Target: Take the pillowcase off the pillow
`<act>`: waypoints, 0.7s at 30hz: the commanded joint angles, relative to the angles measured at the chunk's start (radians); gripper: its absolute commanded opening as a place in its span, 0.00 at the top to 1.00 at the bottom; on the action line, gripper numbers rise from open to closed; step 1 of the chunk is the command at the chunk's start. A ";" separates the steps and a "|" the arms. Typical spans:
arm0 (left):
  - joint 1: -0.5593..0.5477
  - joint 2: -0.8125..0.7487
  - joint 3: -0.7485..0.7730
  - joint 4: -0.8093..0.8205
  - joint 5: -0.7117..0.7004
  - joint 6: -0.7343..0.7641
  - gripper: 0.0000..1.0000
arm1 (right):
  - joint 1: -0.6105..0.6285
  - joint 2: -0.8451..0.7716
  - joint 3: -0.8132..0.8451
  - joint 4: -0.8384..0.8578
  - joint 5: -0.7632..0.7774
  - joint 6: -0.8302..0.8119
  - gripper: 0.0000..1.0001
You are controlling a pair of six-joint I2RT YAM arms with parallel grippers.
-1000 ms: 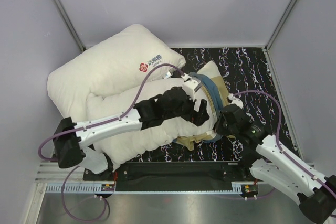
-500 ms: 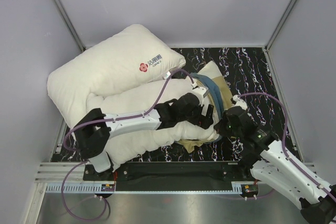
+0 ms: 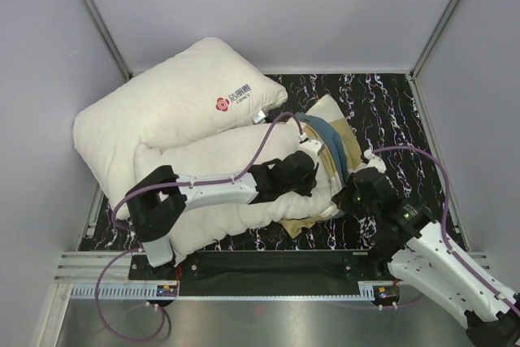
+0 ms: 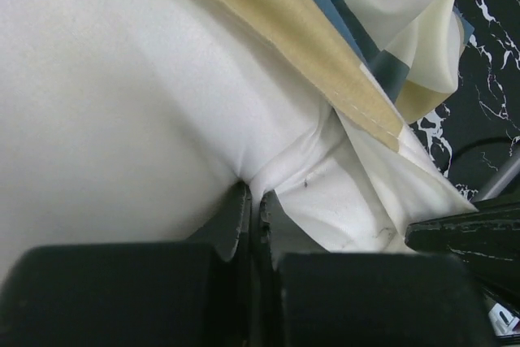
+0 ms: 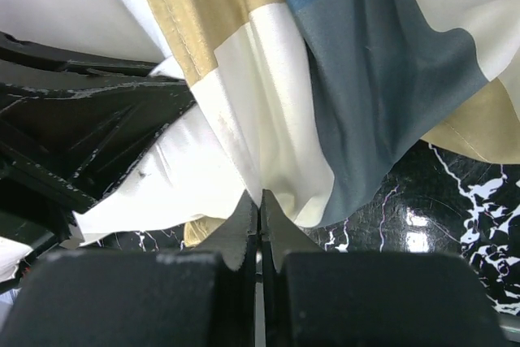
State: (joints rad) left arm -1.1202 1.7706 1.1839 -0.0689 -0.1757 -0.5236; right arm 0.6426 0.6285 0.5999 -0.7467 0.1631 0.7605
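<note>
The plain off-white pillow (image 3: pixel 219 193) lies across the black table, its right end inside the bunched checked pillowcase (image 3: pixel 329 140). My left gripper (image 3: pixel 313 193) is shut on a pucker of the pillow's white fabric (image 4: pixel 122 103), right at the pillowcase's tan hem (image 4: pixel 325 46); the pinch shows at the left gripper (image 4: pixel 253 188). My right gripper (image 3: pixel 345 201) is shut on a cream fold of the pillowcase (image 5: pixel 382 103), seen at the right gripper (image 5: pixel 260 197). A bare corner of the pillow (image 5: pixel 162 184) pokes out beside it.
A second white pillow with a red logo (image 3: pixel 179 103) leans against the left wall, overlapping the plain one. The black marbled tabletop (image 3: pixel 382 103) shows to the right and behind. Grey walls close in on three sides. The two grippers sit very close together.
The left arm has slid toward the pillow's near right corner and its gripper has gone from open to shut on the pillow's fabric. The right gripper stays shut on the pillowcase.
</note>
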 commanded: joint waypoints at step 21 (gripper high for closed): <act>0.398 -0.543 -0.116 -0.236 -0.064 0.120 1.00 | 0.014 0.019 -0.006 0.001 -0.031 0.020 1.00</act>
State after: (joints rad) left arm -0.8116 1.2884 1.0706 -0.2562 -0.0994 -0.4847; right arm 0.6434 0.6525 0.5999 -0.6285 0.1379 0.7761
